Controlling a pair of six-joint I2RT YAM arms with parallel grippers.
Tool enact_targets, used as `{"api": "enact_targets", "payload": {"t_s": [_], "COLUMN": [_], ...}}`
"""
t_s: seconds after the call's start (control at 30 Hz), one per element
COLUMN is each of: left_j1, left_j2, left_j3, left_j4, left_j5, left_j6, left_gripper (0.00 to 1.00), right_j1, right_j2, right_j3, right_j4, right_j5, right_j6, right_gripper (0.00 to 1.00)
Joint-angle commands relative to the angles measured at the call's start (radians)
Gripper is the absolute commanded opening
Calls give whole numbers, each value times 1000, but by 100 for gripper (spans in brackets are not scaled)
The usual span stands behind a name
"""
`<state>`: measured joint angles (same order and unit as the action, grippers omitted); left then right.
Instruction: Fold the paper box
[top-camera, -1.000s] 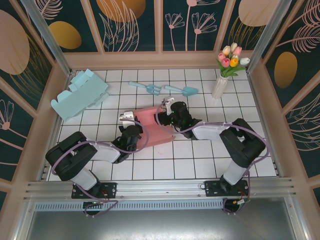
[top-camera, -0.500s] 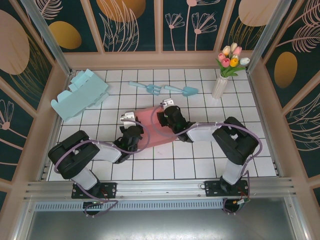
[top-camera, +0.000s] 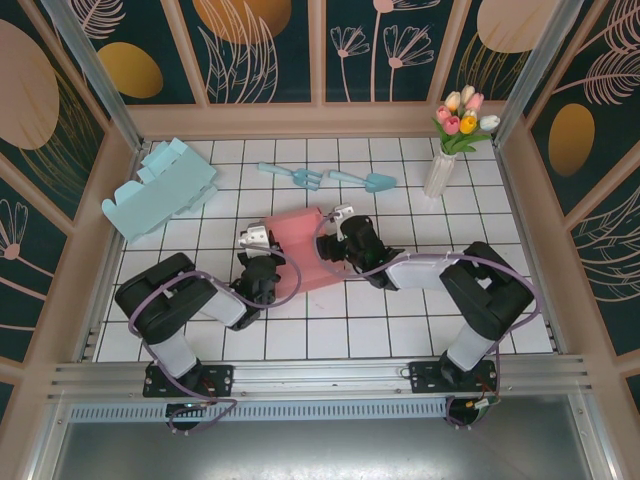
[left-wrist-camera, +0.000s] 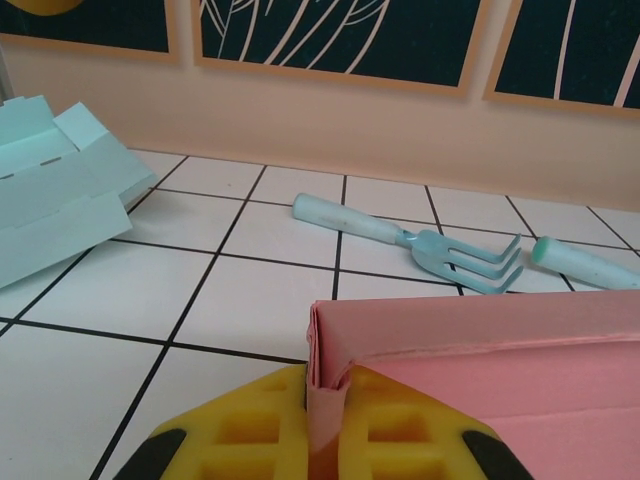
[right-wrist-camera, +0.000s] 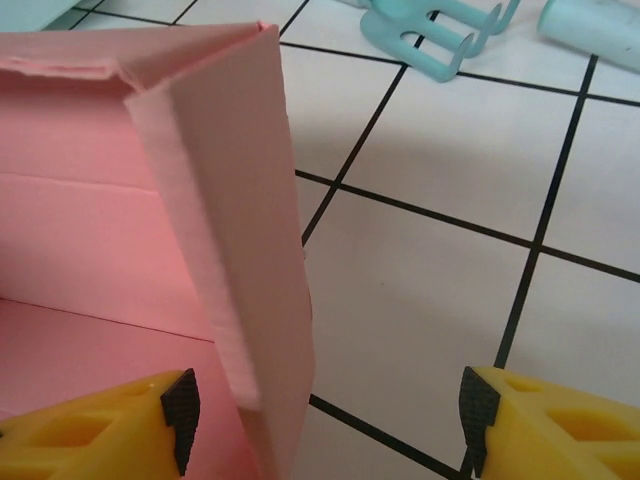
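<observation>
Locate the pink paper box (top-camera: 300, 252) near the middle of the tiled desk (top-camera: 400, 322), between the two arms. It is partly formed, with walls raised from its base panel.

Check the left gripper (left-wrist-camera: 325, 388). It is clenched on the box's left wall. In the left wrist view, its yellow fingers (left-wrist-camera: 250, 425) press on both faces of the thin pink panel, just below a folded upper corner.

Check the right gripper (right-wrist-camera: 325, 398). It is released. Its yellow fingers (right-wrist-camera: 555, 425) stand wide apart and straddle the box's right wall. The wall rises close to the finger inside the box, and bare tile shows between the wall and the outer finger. You cannot tell whether the inner finger touches the panel.

Other items lie well apart from the box:
- A light blue paper box (top-camera: 160, 190) lies at the far left of the desk.
- A blue garden fork (top-camera: 296, 177) and a blue trowel (top-camera: 366, 181) lie beyond the pink box.
- A vase of tulips (top-camera: 440, 170) stands at the far right.
</observation>
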<state>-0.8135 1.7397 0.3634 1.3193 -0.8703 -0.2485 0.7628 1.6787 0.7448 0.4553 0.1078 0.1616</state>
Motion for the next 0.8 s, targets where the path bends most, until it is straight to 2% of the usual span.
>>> {"api": "enact_targets", "payload": {"t_s": [0.0, 0.27, 0.33, 0.4, 0.53, 0.67, 0.7, 0.77], "left_j1": [4, 4, 5, 4, 4, 4, 4, 4], "left_j2": [22, 29, 30, 28, 29, 26, 28, 26], "left_j3": [-15, -14, -7, 11, 51, 86, 92, 100], "left_j4": [131, 121, 105, 50, -56, -136, -155, -172], "left_j5": [23, 30, 18, -30, -131, -156, -161, -148], "left_j6": [25, 19, 14, -2, -24, -36, -39, -41], "left_gripper": [0, 0, 0, 0, 0, 0, 0, 0], "right_j1": [0, 1, 5, 11, 20, 17, 16, 15], "right_j2": [48, 116, 133, 151, 159, 116, 99, 44], "right_j3": [55, 109, 120, 133, 135, 94, 82, 38], "right_j4": [-8, 0, -7, -31, -91, -88, -79, -22], "right_j5": [1, 91, 139, 247, 490, 555, 530, 391], "right_j6": [-3, -13, -16, -10, 42, 83, 83, 68], "right_gripper": [67, 51, 43, 30, 15, 14, 17, 32]}}
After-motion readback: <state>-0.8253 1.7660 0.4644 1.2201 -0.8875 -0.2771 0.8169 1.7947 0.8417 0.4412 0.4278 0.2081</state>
